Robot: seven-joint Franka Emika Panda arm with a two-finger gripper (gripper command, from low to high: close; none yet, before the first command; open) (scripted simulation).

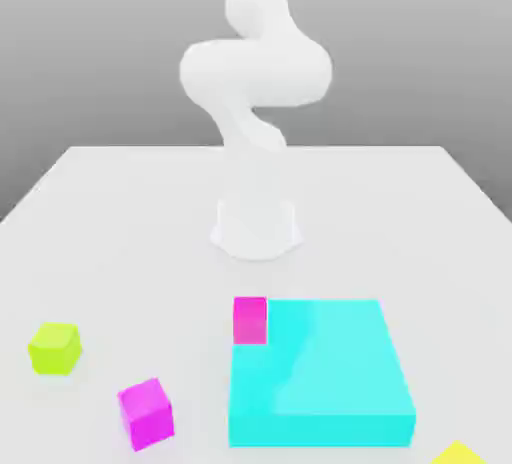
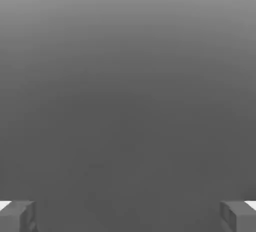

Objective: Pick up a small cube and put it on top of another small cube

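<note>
Pink cube [image 1: 250, 320] is at the far corner of the wide cyan block [image 1: 320, 362], on the exterior view's left side of it; it covers this corner from sight and seems to rest upon the block's top. Purple cube [image 1: 147, 414] sits on the white worktop [image 1: 150, 252], nearer to the camera, at the exterior view's left of the block and apart from it; this cube is turned, so that its edges run at a slant. Green cube [image 1: 55, 349], of a yellowish tone, is also on the worktop, farther to the exterior view's left and somewhat farther back than the purple one; these two do not touch. Which of the small cubes is meant for lifting, and which for the base, I cannot tell.

Jaws [image 2: 128, 217] are wide open in the hand view, one tip at each side; they hold nothing, and between them is only plain grey.

Around these things, the worktop reaches back past the white arm [image 1: 256, 72]; the arm stands upright on its round base [image 1: 256, 229], behind the block, and its upper part goes out over the top edge of the exterior view; at the near edge, toward the exterior view's right, a corner of a yellow object [image 1: 459, 454] is visible, the rest being cut off.
</note>
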